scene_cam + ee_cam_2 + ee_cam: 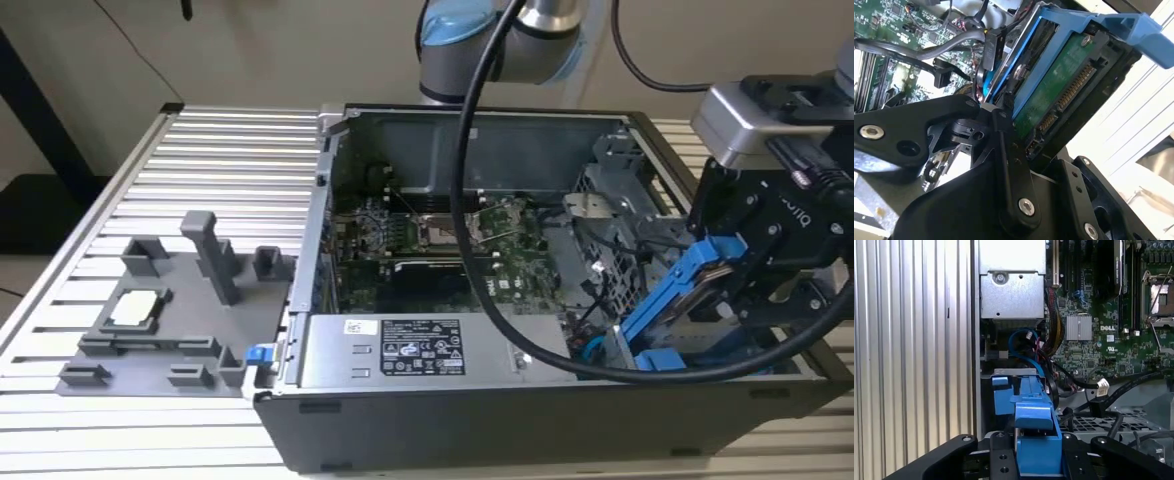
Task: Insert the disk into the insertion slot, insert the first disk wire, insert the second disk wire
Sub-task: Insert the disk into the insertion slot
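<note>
Exterior view: end effector [731, 282] grips tilted disk [667, 300].

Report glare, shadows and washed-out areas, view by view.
Exterior view: even light, the ribbed table shines, the computer case is dimmer inside. Second wrist view: the background beside the disk is washed out white. First wrist view: the table glares in bright stripes; the motherboard is evenly lit.

From my end I see a ribbed alu slat table [227, 150] carrying everything. Directly on it sit the open dark-grey PC case [534, 425], toward the exterior view's right, and a grey plastic fixture [160, 340] w/ upright posts, just beside the case on the exterior view's left.
</note>
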Robot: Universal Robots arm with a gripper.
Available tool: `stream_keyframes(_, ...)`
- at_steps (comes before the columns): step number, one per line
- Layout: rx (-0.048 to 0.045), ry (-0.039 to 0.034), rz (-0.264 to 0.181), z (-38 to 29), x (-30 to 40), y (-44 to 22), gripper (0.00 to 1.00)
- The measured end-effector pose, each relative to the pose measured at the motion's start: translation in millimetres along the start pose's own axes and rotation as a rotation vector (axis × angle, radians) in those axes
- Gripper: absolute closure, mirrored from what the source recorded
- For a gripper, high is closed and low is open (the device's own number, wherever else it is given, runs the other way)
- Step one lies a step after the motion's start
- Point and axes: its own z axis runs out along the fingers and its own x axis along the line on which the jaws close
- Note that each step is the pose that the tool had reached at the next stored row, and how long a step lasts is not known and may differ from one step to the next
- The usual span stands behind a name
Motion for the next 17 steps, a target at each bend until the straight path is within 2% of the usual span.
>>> stream_keyframes(6,-0.0001,0.0001,0.0,0.3,0.0,0.0,0.67)
stream_keyframes(7,-0.0001,0.0001,0.0,0.3,0.0,0.0,0.6)
stream_keyframes(9,0.0,0.0,0.0,0.4,0.0,0.0,0.6)
stream_keyframes(10,0.0,0.0,0.0,0.5,0.0,0.0,0.53)
stream_keyframes(13,0.0,-0.0001,0.0,0.4,0.0,0.0,0.53)
stream_keyframes(14,0.0,-0.0001,0.0,-1.5,0.0,0.1,0.53)
stream_keyframes(17,-0.0001,-0.0001,0.0,-14.7,-0.7,0.6,0.53)
